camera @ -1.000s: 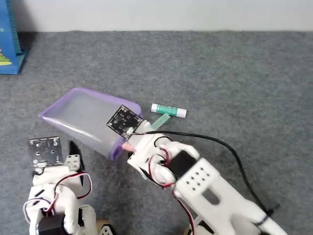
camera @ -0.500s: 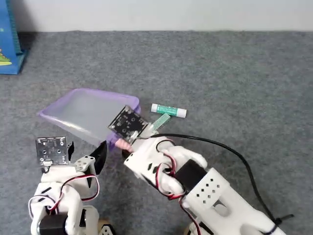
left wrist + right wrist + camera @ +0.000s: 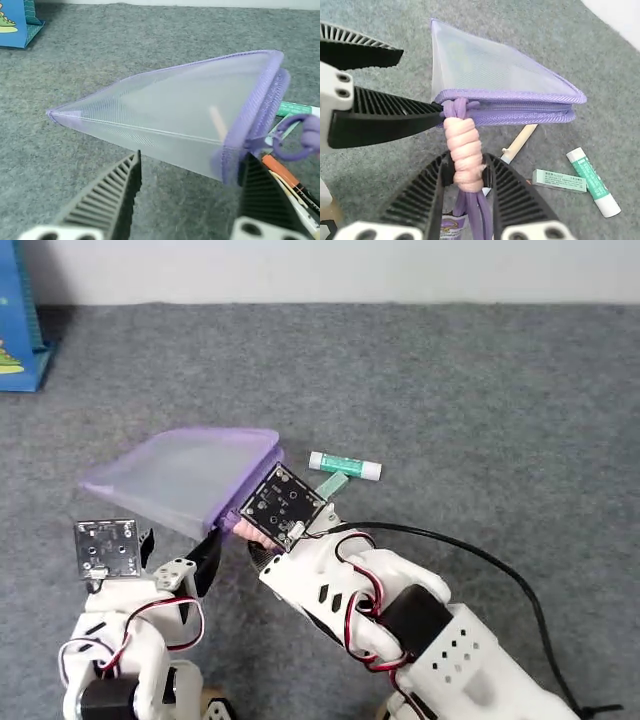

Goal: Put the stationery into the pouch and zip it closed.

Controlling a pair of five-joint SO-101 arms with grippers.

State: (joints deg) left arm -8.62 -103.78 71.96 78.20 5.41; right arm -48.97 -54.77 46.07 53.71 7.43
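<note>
The right gripper (image 3: 466, 167) is pressed together on the pink zip pull (image 3: 464, 145), pinching the wrapped cord between both fingers. Purple cords run out of the pull on either side of the pinch. The pull is knotted to the zip end of the purple mesh pouch (image 3: 485, 75), which lies just ahead of this gripper's fingertips with its zipped edge facing them. From here the zip looks drawn shut along the whole of that edge.

The left gripper (image 3: 192, 156) is spread wide. The near edge of the pouch sits between its two fingers and just beyond their tips. One fingertip lies right at the zip corner, beside the knot, and I cannot tell whether it touches. The other finger is well apart from it, off the pouch's flat side.

Stationery lies on the grey bench (image 3: 480, 390) outside the pouch, beyond the right gripper. A wooden pencil (image 3: 521, 141) pokes out from under the zipped edge. A green eraser (image 3: 559, 181) is a little farther off, and a green-and-white glue stick (image 3: 592, 182) lies just beside it. An orange pen (image 3: 284, 174) lies close by the left gripper's finger at the zip corner. A pale stick shows through the mesh, and I cannot tell whether it is inside or behind.

A blue box (image 3: 15, 320) stands far off, beyond the left gripper.
</note>
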